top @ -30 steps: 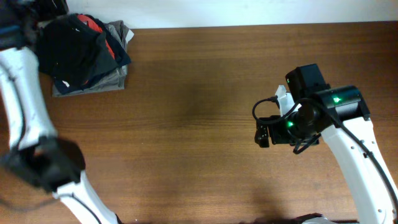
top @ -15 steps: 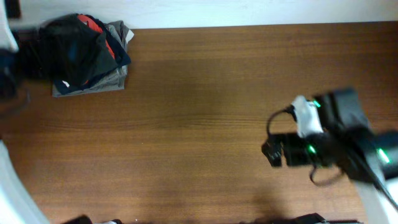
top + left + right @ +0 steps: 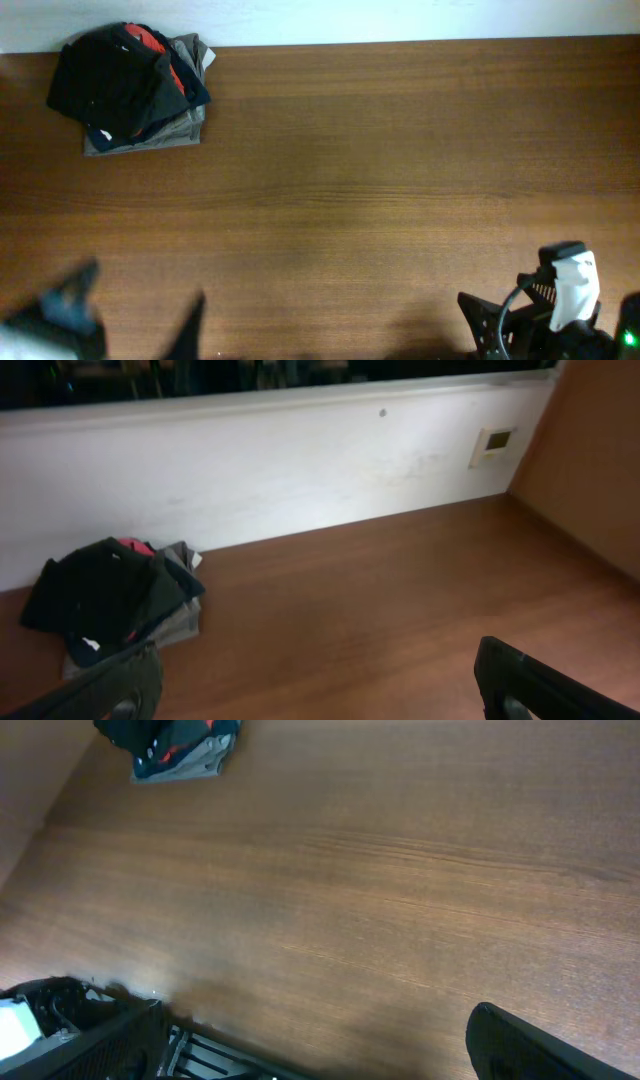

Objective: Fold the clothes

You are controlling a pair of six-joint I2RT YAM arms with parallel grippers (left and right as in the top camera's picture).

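The black garment lies bunched on top of a pile at the table's far left corner, with a small white mark near its lower edge. It also shows in the left wrist view and, small, in the right wrist view. My left gripper is blurred at the near left edge, open and empty, far from the pile. My right gripper is at the near right edge, open and empty.
Under the black garment lie a folded grey garment and a red one. A white wall runs along the table's far edge. The bare brown table spans the view.
Both arms have pulled back to the near edge. The left arm has left the pile at the far left. The right arm has moved from mid right to the near right corner.
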